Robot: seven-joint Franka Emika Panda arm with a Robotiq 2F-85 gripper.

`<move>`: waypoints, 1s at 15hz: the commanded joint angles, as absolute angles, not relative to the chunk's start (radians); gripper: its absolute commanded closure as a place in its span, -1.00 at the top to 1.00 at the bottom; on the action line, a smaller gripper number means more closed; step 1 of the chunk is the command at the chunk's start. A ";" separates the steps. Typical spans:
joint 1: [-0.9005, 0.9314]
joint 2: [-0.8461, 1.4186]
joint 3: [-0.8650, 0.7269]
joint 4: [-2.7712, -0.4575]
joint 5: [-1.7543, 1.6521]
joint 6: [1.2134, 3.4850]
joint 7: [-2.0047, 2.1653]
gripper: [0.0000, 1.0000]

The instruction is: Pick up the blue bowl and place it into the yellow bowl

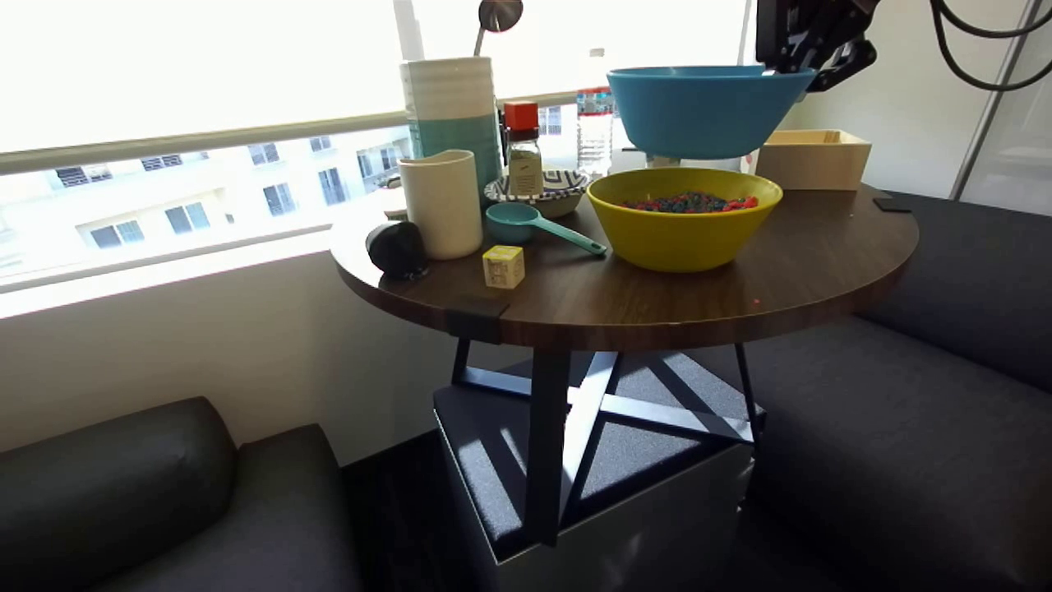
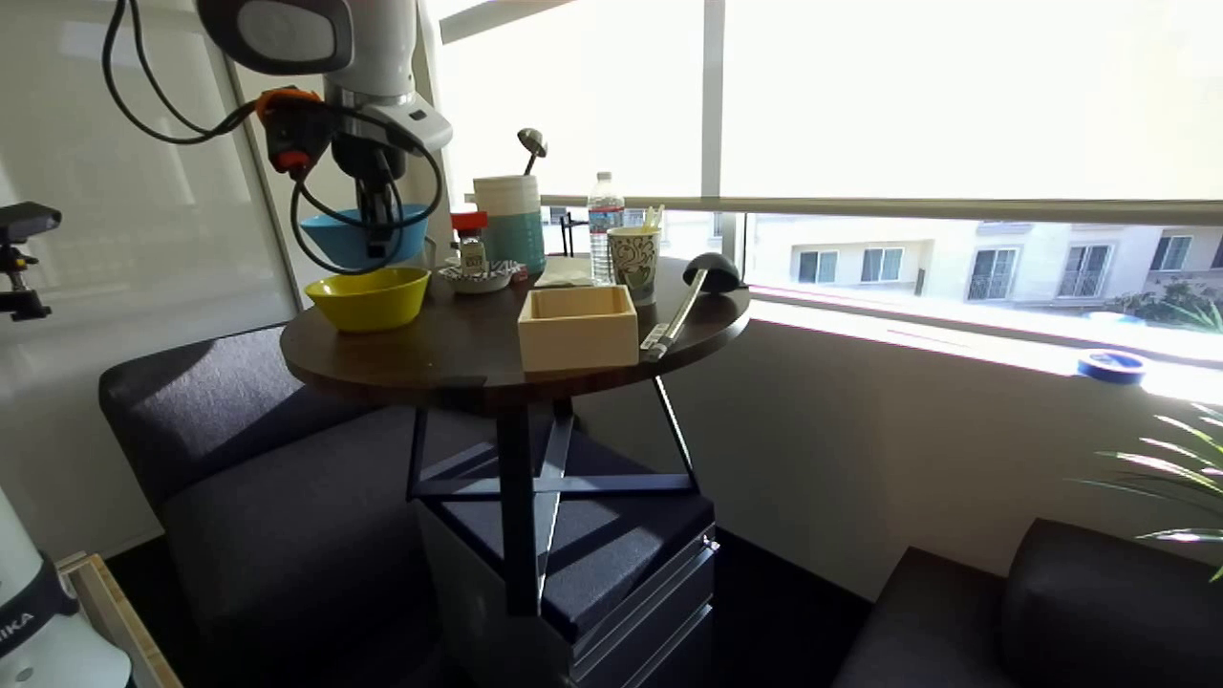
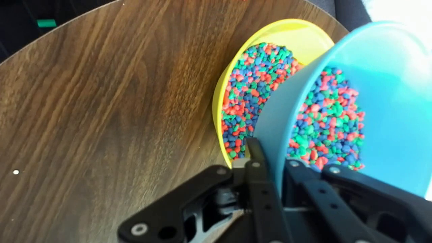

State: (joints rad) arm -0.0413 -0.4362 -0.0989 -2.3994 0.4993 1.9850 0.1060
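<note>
My gripper (image 3: 274,155) is shut on the near rim of the blue bowl (image 3: 398,104), one finger outside the wall and one inside. The blue bowl holds small red, green and blue pebbles. In both exterior views the blue bowl (image 1: 707,115) (image 2: 334,237) hangs roughly level above the yellow bowl (image 1: 682,238) (image 2: 371,308). A small gap shows between its base and the yellow rim in an exterior view. In the wrist view the yellow bowl (image 3: 218,101) also holds pebbles, and the blue bowl covers its right part. The gripper (image 1: 791,70) is partly cut off at the top.
The round wooden table (image 1: 625,300) also bears a wooden box (image 2: 578,330), a paper cup (image 2: 632,266), a water bottle (image 1: 595,123), a spice jar (image 1: 524,152), a patterned bowl (image 1: 567,201), a teal scoop (image 1: 514,222), a letter block (image 1: 504,267) and tall containers (image 1: 448,107).
</note>
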 commanded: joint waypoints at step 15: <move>-0.015 -0.254 -0.019 -2.225 0.359 1.826 0.112 -0.96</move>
